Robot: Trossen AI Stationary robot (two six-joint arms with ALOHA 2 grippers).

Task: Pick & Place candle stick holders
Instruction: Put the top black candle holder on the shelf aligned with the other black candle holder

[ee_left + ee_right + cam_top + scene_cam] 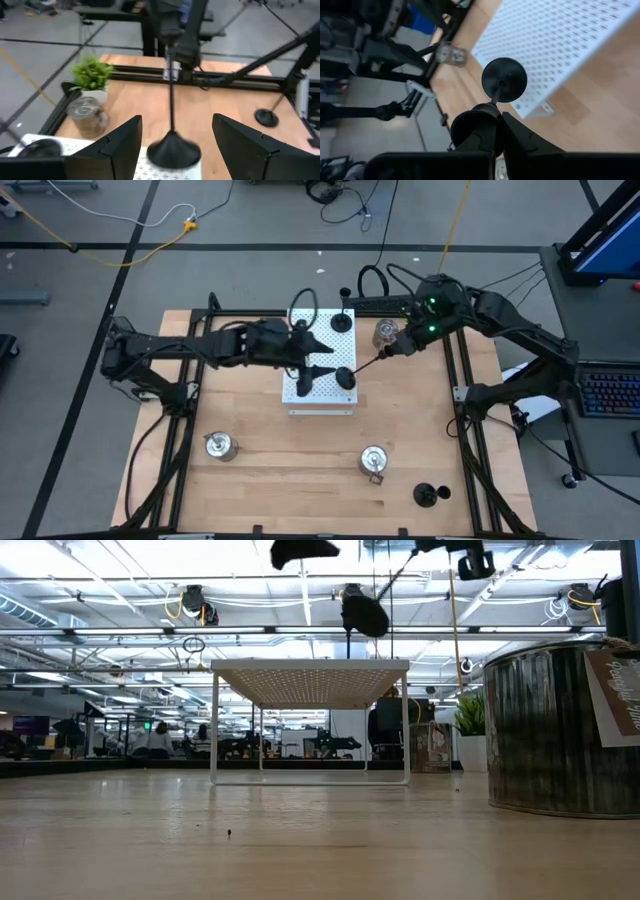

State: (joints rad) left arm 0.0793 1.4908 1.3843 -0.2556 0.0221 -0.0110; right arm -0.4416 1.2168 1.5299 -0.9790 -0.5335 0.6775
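Note:
My right gripper (396,348) is shut on a black candle stick holder whose round base (345,377) hangs over the white board's (322,395) right part, well above it in the low view (365,612). My left gripper (320,358) is open and faces that base. Its fingers (120,145) stand on either side of the base (172,150) without touching. Another black holder (343,320) stands on its base on the board's far right corner. A third (432,495) stands on the table at the near right. Three silver holders (219,445), (374,461), (385,332) stand on the table. My right gripper pinches the thin stem (494,99) between its two fingers, at the end away from the base. The fingers slant down from the table's right, and the stem runs on ahead of them. The holder is lifted clear and tilted, its base (504,80) lower, toward my left gripper.
The board stands on thin legs (214,730) at the table's middle. A small green plant (92,72) sits by the far silver holder (87,112). Black frame rails (460,390) run along the table's sides. Bare wood (290,470) lies between the near silver holders.

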